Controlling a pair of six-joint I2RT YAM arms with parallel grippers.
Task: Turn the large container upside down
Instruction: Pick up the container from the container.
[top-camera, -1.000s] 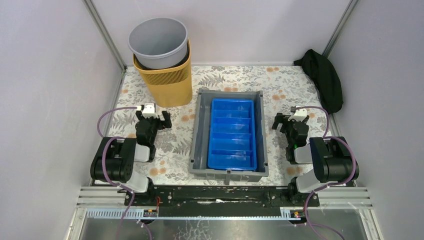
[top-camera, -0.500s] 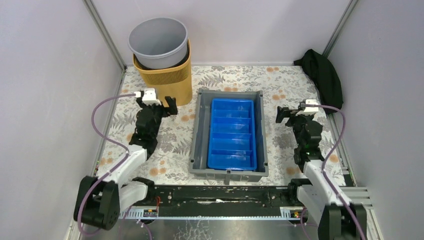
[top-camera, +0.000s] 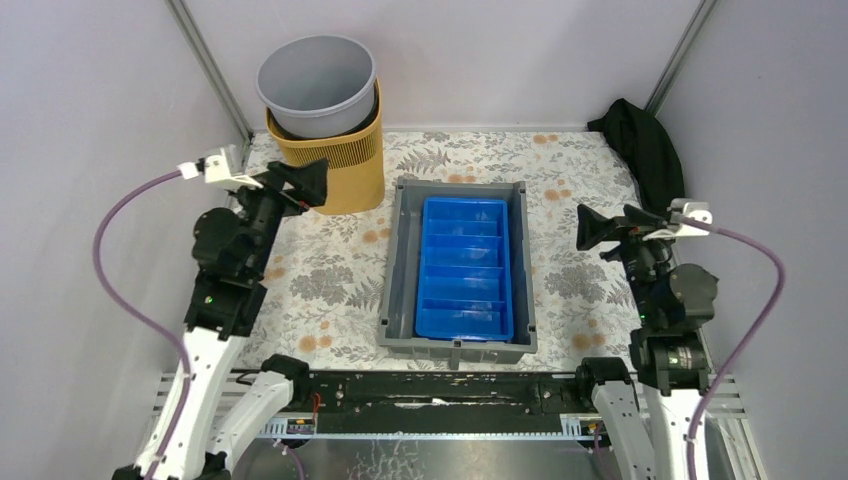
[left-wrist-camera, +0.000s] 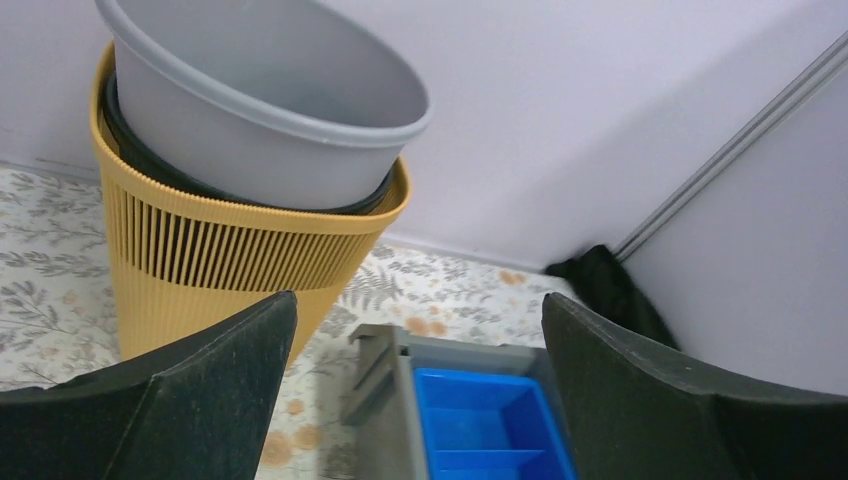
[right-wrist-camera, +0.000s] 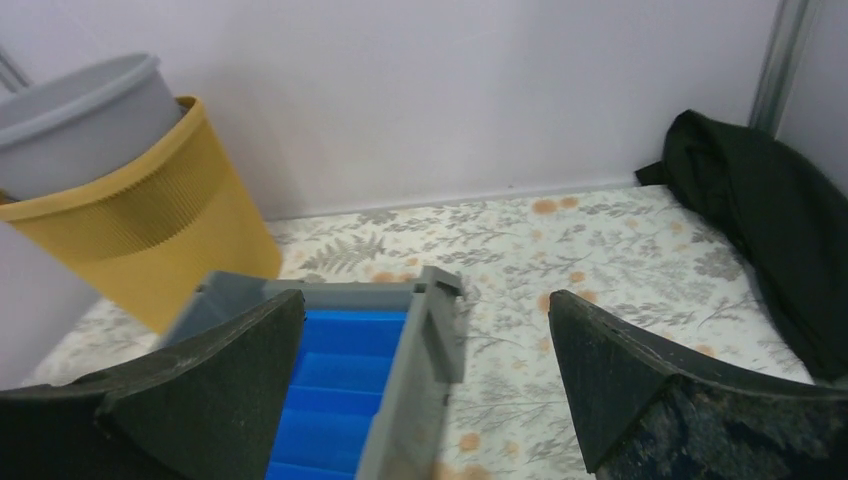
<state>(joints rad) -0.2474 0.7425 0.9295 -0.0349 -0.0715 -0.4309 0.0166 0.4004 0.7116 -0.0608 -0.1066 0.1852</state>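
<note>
The large container (top-camera: 400, 262) is a dark-grey crate standing upright, open side up, in the middle of the flowered table. A blue ribbed tray (top-camera: 465, 265) lies inside it. My left gripper (top-camera: 305, 183) is open and empty, raised to the left of the crate's far corner, close to the yellow basket. My right gripper (top-camera: 590, 228) is open and empty, raised to the right of the crate's right wall. The left wrist view (left-wrist-camera: 418, 300) shows the crate's far left corner (left-wrist-camera: 395, 375) between the fingers. The right wrist view (right-wrist-camera: 425, 297) shows the crate's right wall (right-wrist-camera: 425, 340).
A round light-grey bucket (top-camera: 318, 85) sits nested in a yellow ribbed basket (top-camera: 335, 165) at the back left. A black cloth (top-camera: 650, 160) lies in the back right corner. Walls close the table on three sides.
Both arms have unfolded and risen. The left gripper moved back and left toward the basket; the right gripper moved up and right. Both stay open. The crate has not moved.
</note>
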